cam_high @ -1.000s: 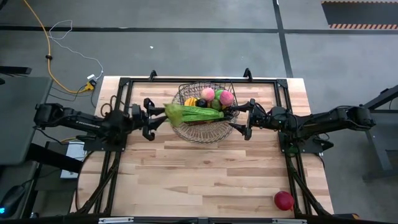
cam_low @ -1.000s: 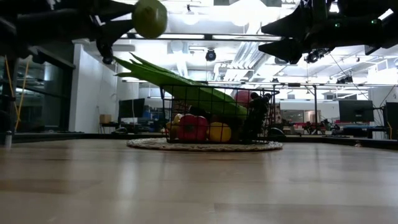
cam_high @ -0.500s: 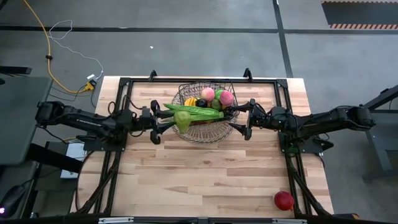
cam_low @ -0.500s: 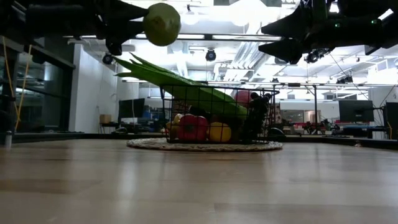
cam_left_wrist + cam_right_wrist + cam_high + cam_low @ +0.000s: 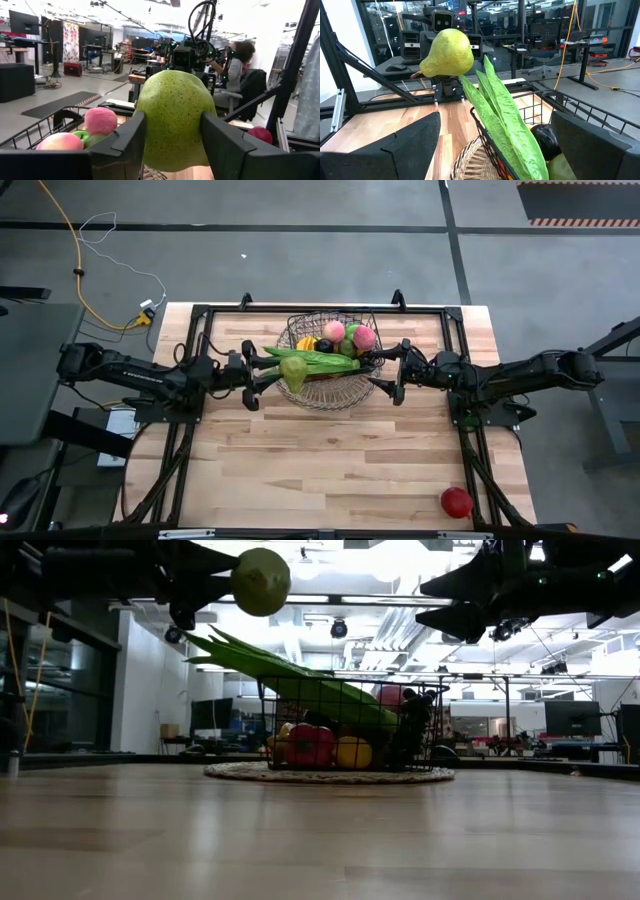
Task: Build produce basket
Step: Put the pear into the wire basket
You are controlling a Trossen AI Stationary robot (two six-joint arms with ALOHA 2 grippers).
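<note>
From above, the left gripper (image 5: 272,374) is clamping a speckled green pear (image 5: 292,370) over the wire basket's (image 5: 330,392) rim. At table level, that pear (image 5: 260,581) is hanging high. The right gripper (image 5: 392,373) is gaping wide beside the basket (holding nothing).

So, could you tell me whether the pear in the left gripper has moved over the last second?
Yes. In the high view the pear, held in the left gripper, has moved right, from outside the basket to over its left rim.

Pear's (image 5: 172,117) underside behind left pincer (image 5: 172,145)
</note>
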